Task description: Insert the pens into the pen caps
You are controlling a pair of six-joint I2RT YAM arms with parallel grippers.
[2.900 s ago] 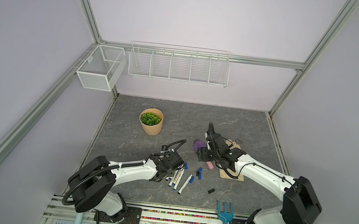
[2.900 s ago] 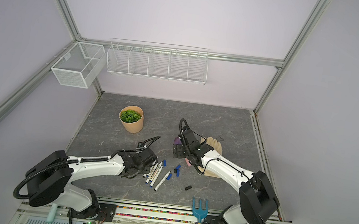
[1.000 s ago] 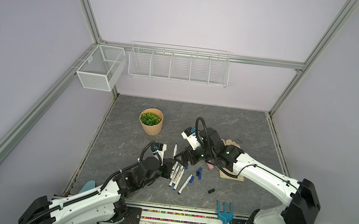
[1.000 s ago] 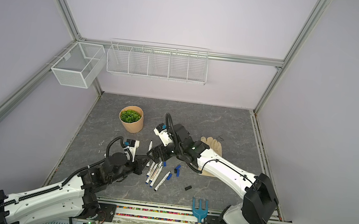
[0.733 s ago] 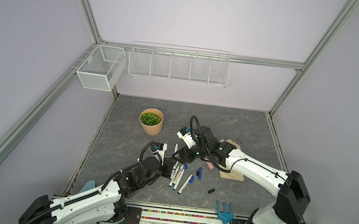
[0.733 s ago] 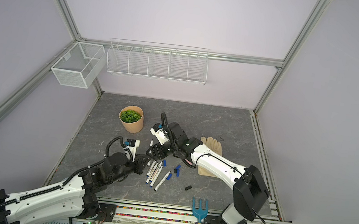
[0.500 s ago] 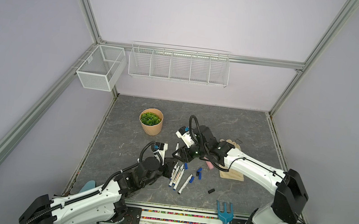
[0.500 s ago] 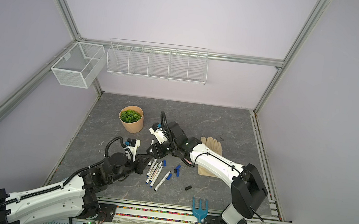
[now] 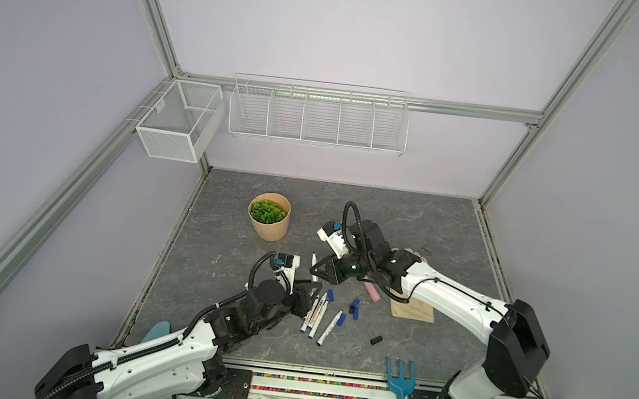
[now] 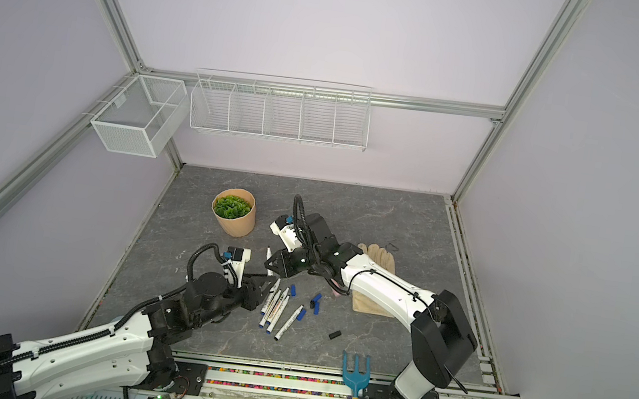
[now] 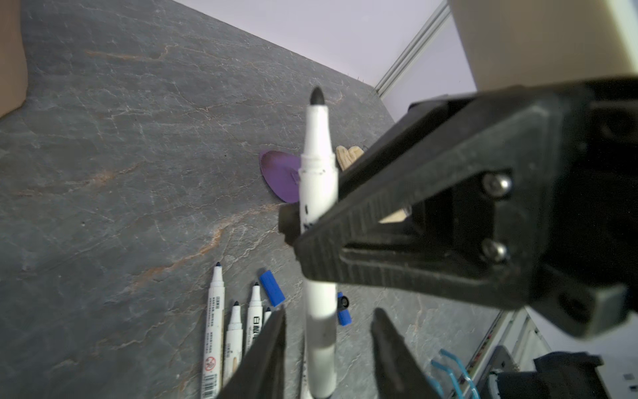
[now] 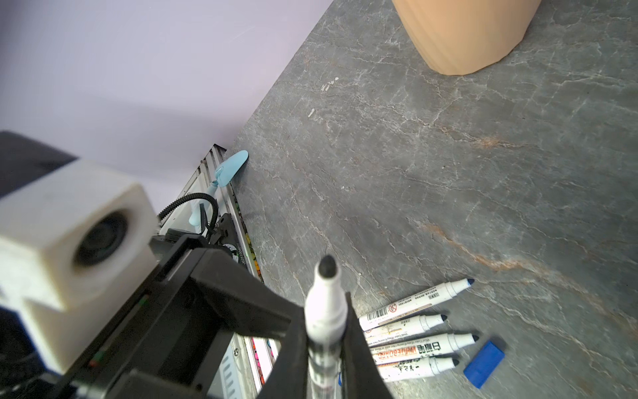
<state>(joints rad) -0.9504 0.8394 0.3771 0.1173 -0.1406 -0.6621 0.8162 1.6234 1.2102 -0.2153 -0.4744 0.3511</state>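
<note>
A white pen with a black tip hangs in the air above the loose pens. My right gripper is shut on its barrel, seen in both top views. My left gripper is open around the pen's lower end, with a gap on each side; it sits just below the right gripper. Several loose pens lie side by side on the table. Blue pen caps and a black cap lie to their right.
A tan plant pot stands behind the grippers. A glove and a pink-handled purple trowel lie under my right arm. A blue garden fork rests at the front edge. Wire baskets hang on the back wall.
My right gripper moved left onto the raised pen and closed on it. My left gripper, shut on that pen before, has opened its jaws.
</note>
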